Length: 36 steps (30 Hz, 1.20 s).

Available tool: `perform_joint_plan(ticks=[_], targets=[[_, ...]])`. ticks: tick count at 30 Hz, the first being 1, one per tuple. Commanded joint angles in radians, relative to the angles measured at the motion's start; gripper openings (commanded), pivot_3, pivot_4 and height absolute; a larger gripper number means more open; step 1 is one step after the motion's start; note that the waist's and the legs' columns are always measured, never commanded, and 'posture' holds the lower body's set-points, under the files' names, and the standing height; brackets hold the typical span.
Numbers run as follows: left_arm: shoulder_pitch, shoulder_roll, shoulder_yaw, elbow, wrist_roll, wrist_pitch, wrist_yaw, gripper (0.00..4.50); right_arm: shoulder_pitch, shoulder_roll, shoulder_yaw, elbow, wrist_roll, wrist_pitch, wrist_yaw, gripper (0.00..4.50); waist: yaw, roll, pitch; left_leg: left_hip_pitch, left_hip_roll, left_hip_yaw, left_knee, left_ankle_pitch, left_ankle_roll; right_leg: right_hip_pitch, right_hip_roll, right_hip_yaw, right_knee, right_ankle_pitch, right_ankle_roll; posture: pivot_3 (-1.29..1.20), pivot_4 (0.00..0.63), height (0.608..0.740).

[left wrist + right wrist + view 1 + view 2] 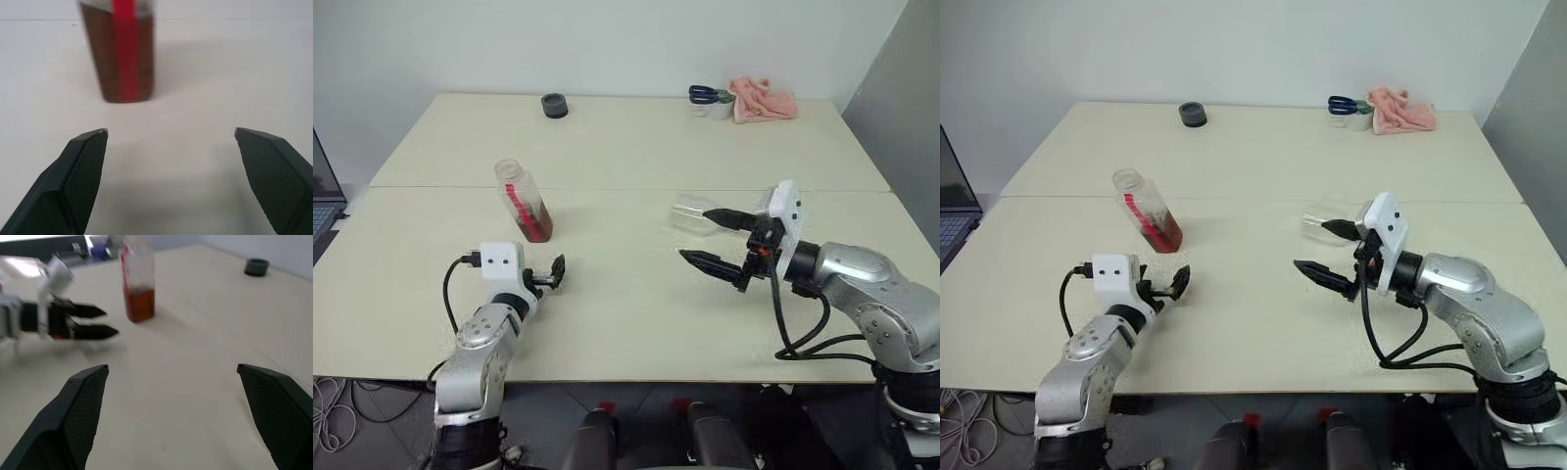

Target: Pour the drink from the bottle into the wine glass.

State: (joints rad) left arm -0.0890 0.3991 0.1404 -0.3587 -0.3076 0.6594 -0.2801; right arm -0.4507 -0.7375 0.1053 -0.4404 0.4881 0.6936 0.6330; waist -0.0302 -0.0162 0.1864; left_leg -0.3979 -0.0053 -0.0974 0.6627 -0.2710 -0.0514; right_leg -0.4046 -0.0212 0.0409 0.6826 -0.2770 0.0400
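The bottle (522, 200) stands upright on the left half of the table, with no cap on its neck. The reddish-brown drink (536, 224) fills its lower part, and a red strip runs down its side. My left gripper (552, 273) is open, short of the bottle and clear of it; the left wrist view shows the bottle (122, 54) ahead and off to the left, beyond the left finger's tip. My right gripper (697, 235) is open above the table and points left. A clear glass shape, seemingly the wine glass (689, 214), sits low just beyond its upper finger, partly hidden; I cannot tell whether it is upright.
A dark round lid (554, 105) lies at the far edge. Blue-handled scissors (705, 94), a white roll (717, 109) and a pink cloth (764, 100) sit at the far right. A laptop (323, 196) pokes in at the left edge. A seam crosses the table (626, 147).
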Motion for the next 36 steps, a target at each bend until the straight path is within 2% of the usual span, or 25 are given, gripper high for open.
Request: perform_joint_plan(ticks=[1, 7, 11, 24, 36], targets=[[-0.046, 0.126, -0.097, -0.179, -0.123, 0.043, -0.251, 4.48, -0.091, -0.07, 0.084, 0.087, -0.213, -0.108, 0.017, 4.5, 0.0, 0.0, 0.0, 0.0, 0.0, 0.001, 0.0, 0.0, 0.0, 0.0, 0.0, 0.0, -0.001, 0.0, 0.0, 0.0, 0.15, 0.74], [-0.14, 0.323, -0.126, -0.239, -0.278, 0.102, -0.516, 4.48, -0.234, -0.075, 0.244, 0.252, -0.439, -0.185, 0.081, 4.5, -0.007, 0.0, 0.0, 0.001, 0.002, 0.002, -0.002, 0.0, 0.0, 0.0, 0.001, 0.001, -0.001, 0.0, 0.0, 0.0, 0.15, 0.74], [-0.192, 0.368, -0.142, -0.227, -0.3, 0.097, -0.576, 4.48, -0.282, -0.048, 0.293, 0.332, -0.528, -0.226, 0.119, 4.5, -0.003, 0.0, 0.0, 0.001, 0.001, 0.003, -0.001, 0.0, 0.0, 0.0, 0.001, 0.002, -0.001, 0.0, 0.0, 0.0, 0.15, 0.74], [-0.168, 0.326, -0.172, -0.249, -0.277, 0.075, -0.53, 4.48, -0.378, 0.047, 0.381, 0.628, -0.739, -0.349, 0.214, 4.5, -0.004, 0.0, 0.0, 0.0, 0.001, 0.003, 0.0, 0.0, 0.0, -0.001, 0.0, 0.002, -0.001, 0.0, 0.0, 0.0, 0.15, 0.74], [-0.146, 0.302, -0.18, -0.271, -0.274, 0.075, -0.49, 4.48, -0.489, 0.115, 0.39, 0.892, -0.872, -0.466, 0.215, 4.5, -0.003, 0.0, 0.0, 0.001, 0.001, 0.003, 0.0, 0.0, 0.0, 0.0, 0.0, 0.002, -0.001, 0.0, -0.001, 0.0, 0.15, 0.74]])
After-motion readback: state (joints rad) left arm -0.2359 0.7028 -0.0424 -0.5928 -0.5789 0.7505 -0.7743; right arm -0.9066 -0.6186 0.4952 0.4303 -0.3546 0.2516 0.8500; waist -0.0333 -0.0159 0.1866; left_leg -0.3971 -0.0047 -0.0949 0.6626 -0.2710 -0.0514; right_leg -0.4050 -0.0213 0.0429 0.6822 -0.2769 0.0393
